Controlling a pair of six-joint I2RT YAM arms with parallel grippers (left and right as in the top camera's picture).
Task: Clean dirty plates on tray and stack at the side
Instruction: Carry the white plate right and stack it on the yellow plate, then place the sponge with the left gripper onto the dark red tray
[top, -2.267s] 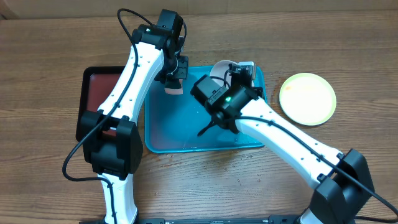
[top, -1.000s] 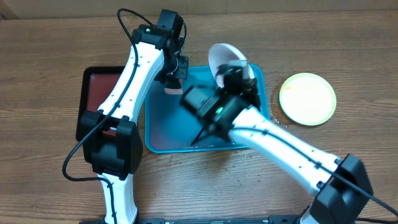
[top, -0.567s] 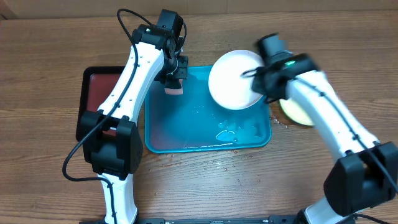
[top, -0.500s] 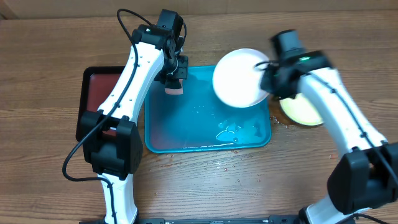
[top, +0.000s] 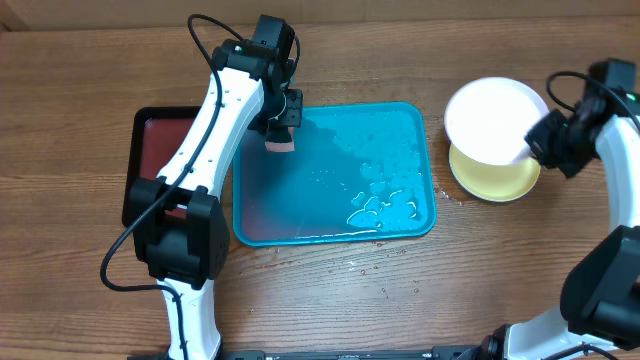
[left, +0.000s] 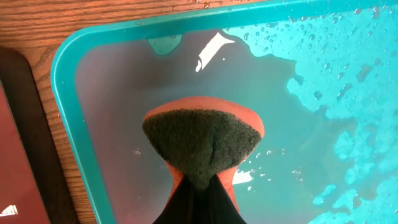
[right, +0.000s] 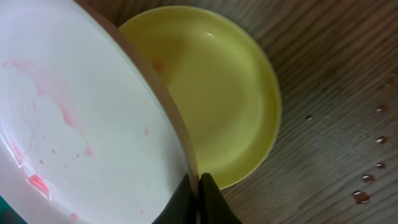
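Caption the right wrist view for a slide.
Right gripper pinches the rim of the pink-streaked white plate, tilted over the yellow-green plate on the table.

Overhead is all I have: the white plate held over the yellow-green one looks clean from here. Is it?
Observer: No. The right wrist view shows pink-red smears across the white plate.
Operator: And the yellow-green plate below it?
Observer: The yellow-green plate has a faint orange mark beside the white plate's edge.
Operator: What is that block at the left gripper?
Observer: The left gripper pinches a sponge with an orange body and a dark scouring face, over cloudy water pooled in the tray.
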